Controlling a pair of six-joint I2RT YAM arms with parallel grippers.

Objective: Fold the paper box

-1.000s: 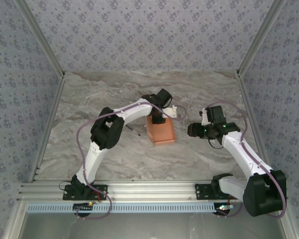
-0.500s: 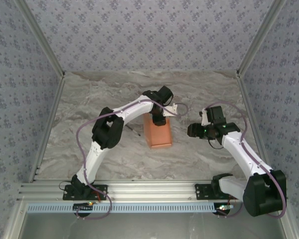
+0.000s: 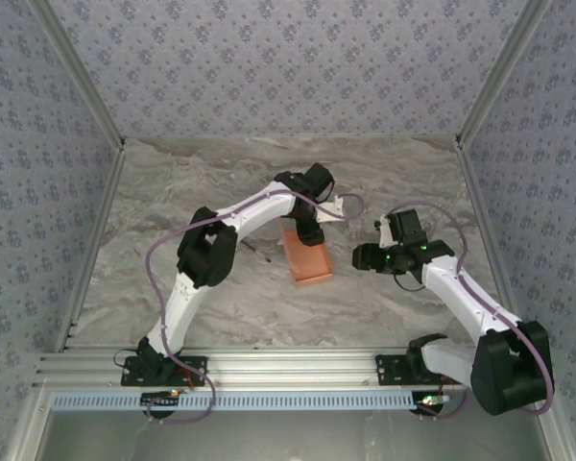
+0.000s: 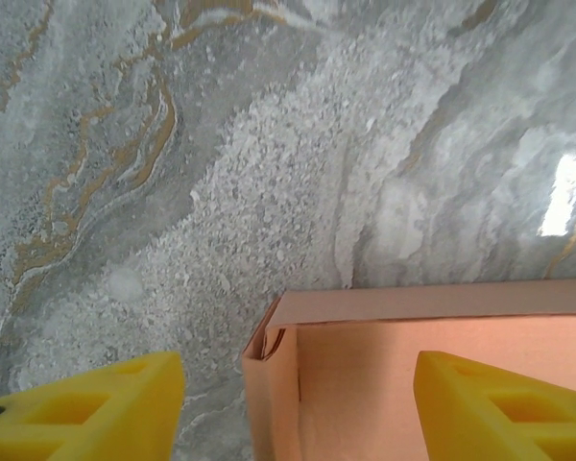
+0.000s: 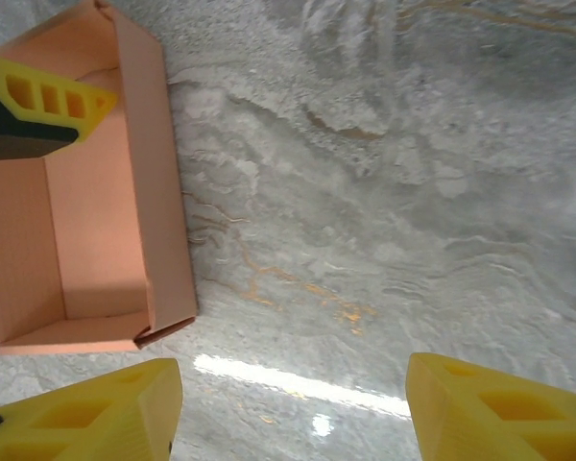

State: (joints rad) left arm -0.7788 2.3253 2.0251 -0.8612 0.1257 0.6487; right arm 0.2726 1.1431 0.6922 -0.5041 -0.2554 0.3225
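From above, the far end of the paper box (image 3: 309, 261) lies hidden beneath the left claw (image 3: 306, 230), whose fingertips cannot be made out there. The left wrist view cuts the box off at its bottom and right edges, the right wrist view at its left edge. A thin dark stick (image 3: 257, 252) beside the left arm is too small to identify

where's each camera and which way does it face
Top external: above, behind the bases, facing down on the marble table; both arms, left gripper at the paper box, right gripper beside it.
Left wrist: on the left arm, facing down at the box's corner; left fingers apart.
Right wrist: on the right arm, facing down beside the box; right fingers apart.
Shared: all see the box; right wrist catches a left finger.
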